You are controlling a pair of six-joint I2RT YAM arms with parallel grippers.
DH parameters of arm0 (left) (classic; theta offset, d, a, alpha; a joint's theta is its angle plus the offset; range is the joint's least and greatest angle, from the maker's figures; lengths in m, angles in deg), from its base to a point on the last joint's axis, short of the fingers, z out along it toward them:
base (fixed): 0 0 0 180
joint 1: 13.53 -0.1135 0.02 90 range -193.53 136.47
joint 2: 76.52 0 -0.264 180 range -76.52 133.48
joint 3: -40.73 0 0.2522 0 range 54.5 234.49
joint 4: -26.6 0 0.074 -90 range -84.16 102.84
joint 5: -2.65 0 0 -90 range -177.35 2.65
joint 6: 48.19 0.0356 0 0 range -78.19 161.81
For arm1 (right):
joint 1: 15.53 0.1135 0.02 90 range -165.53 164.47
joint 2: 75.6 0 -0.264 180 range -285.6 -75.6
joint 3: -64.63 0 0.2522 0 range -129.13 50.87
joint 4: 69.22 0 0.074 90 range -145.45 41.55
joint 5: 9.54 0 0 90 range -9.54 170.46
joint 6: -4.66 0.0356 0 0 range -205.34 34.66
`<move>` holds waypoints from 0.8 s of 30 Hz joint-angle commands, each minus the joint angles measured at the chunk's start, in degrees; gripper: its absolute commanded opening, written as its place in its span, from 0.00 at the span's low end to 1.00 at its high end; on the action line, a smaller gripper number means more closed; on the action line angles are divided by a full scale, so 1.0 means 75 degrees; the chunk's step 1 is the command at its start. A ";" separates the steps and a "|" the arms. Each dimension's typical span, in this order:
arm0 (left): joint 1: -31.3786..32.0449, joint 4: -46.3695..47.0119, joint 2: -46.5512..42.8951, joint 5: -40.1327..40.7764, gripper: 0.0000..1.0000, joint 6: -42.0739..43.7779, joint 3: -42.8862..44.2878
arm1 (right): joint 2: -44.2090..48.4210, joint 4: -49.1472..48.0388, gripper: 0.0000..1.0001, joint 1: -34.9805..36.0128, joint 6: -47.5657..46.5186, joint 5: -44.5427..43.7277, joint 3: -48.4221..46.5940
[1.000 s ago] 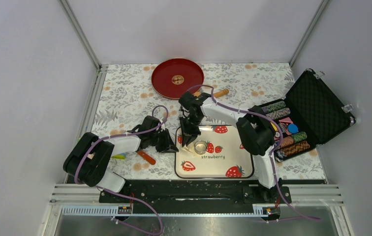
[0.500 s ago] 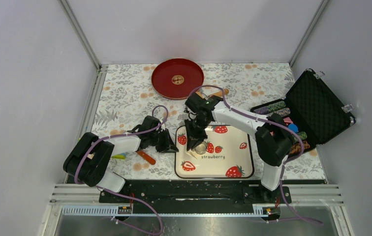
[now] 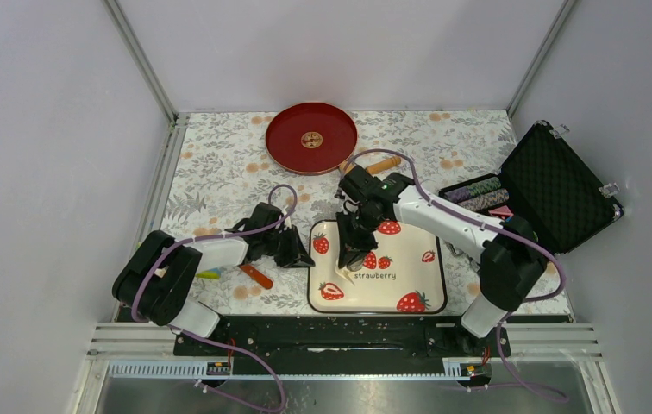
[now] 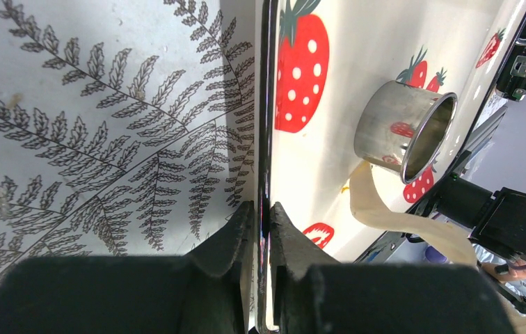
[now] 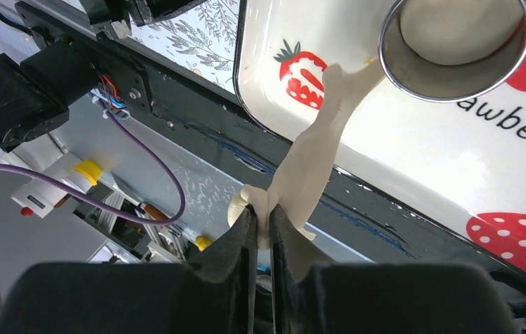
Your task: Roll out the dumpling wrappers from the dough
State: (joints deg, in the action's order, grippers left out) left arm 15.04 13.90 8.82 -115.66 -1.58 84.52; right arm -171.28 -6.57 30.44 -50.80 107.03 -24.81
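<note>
From the top view, my left arm (image 3: 210,254) lies low across the tabletop (image 3: 219,172), reaching rightward to the left rim of the strawberry tray (image 3: 404,267). The left end effector (image 4: 261,209) is clenched on that rim, one finger on each side of the dark edge.

My right arm (image 3: 443,220) rises from its base, arches leftward over the tray and bends at the wrist so that it points down over the tray's left part. The right end effector (image 5: 263,216) is pinched tight on the end of a dough strip (image 5: 316,139). The strip stretches from the fingers to the rim of a metal ring cutter (image 4: 396,122) and is lifted off the tray along its length.

The ring cutter stands on the tray among the printed strawberries. Inside it lies the dumpling wrapper (image 5: 455,24), a pale round piece filling the ring's bottom.

At the far side of the tabletop sits a red plate (image 3: 288,138), and a wooden rolling pin (image 3: 376,164) lies just to its right. On the right an open black case (image 3: 555,185) holds rows of poker chips (image 3: 478,194).
</note>
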 commanded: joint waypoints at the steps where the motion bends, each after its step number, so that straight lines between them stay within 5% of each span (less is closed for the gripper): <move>1: 0.0088 -0.0328 0.0226 0.0548 0.00 0.0150 -0.0037 | 0.0560 0.0367 0.05 -0.0002 0.0040 -0.0283 0.0034; 24: 0.0104 -0.0341 0.0225 0.0543 0.00 0.0150 -0.0019 | 0.1591 0.1701 0.05 -0.2074 -0.0962 -0.0402 -0.0656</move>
State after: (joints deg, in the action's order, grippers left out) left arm 15.07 13.90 8.82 -115.64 -1.58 84.52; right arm -161.09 2.65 17.70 -55.02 103.90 -25.36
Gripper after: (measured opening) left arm 0.108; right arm 0.139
